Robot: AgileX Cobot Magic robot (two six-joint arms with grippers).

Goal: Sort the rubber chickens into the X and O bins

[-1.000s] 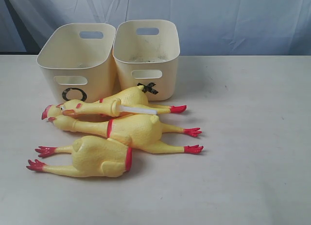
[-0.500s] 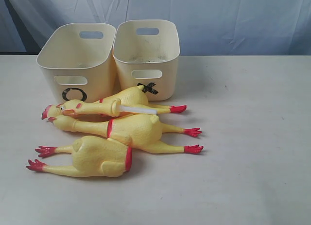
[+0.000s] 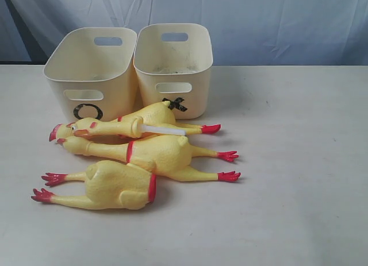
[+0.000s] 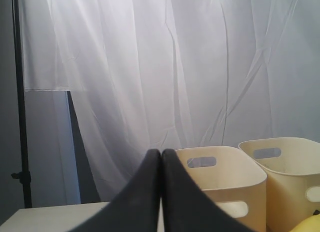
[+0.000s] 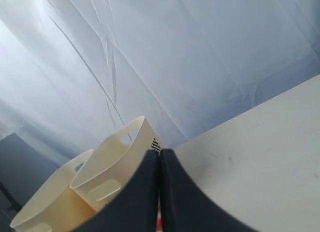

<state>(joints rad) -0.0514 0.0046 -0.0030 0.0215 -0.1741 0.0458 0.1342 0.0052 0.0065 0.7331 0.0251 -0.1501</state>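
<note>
I can read two marks only: a black O point(image 3: 87, 111) low on the front of the left bin point(image 3: 118, 96), upper left of frame, and a black X point(image 3: 175, 104) on the right bin point(image 3: 201, 93) beside it.

Front chicken point(image 3: 115, 185) head hidden; X mark point(image 3: 175, 104) partly covered.

Soft even light, faint shadows, sharp.

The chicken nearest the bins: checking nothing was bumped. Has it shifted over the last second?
No. The chicken nearest the bins lies where it did: head in front of the O bin, body in front of the X bin.
</note>
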